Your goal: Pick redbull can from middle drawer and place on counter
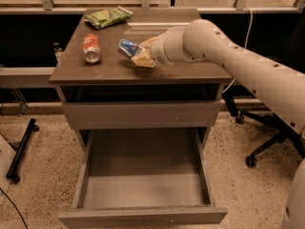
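The redbull can [127,47], blue and silver, is tilted on its side just above the counter [186,73], left of its middle. My gripper [137,55] comes in from the right and is opening at the can, its tan fingers [144,59] around the can's right end. I cannot tell whether the can touches the counter. The middle drawer [143,216] is pulled fully open below, and its inside shows nothing in it.
A red soda can [91,48] lies on the counter's left side. A green chip bag [107,17] lies at the back left. The shallower drawer front [140,114] above is closed. An office chair base [267,137] stands on the right, a black stand [21,151] on the left.
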Controlling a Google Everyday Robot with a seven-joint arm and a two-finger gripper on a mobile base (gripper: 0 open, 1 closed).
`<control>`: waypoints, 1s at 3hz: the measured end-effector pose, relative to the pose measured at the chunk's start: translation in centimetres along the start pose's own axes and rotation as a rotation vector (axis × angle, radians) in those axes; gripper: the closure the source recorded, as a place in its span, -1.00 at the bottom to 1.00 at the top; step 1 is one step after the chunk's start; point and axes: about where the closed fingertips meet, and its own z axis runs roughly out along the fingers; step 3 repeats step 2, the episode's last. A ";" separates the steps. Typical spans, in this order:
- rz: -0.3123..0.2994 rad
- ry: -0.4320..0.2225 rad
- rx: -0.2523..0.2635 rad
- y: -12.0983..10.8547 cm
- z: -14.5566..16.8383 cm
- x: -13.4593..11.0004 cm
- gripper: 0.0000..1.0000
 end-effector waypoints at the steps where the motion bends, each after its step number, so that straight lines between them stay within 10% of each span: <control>1: -0.001 -0.001 -0.003 0.2 0.1 0.0 -0.68; 3: -0.002 -0.001 -0.007 0.3 0.3 -0.1 -1.00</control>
